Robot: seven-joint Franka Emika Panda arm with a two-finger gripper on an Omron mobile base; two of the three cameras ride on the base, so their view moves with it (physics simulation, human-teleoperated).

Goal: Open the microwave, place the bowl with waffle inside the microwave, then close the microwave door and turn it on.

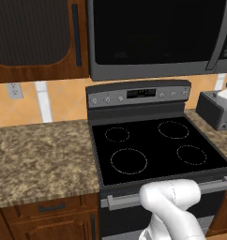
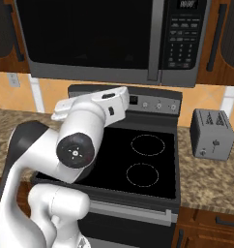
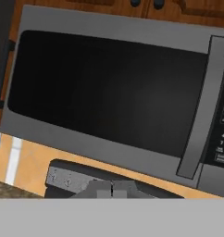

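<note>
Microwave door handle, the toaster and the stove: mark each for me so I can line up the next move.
microwave door handle point(image 3: 199, 109), hand view, middle of the grey bar.
toaster point(image 2: 212, 133), right base view, middle of its grey front face.
stove point(image 1: 153, 147), left base view, bare black glass between the burner rings.

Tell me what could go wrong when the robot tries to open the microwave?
The hand is shut, so it may bump the handle instead of gripping it. The handle is thin and the door closed; the hand could slip off. The toaster stands near; a wide arm swing might knock it.
</note>
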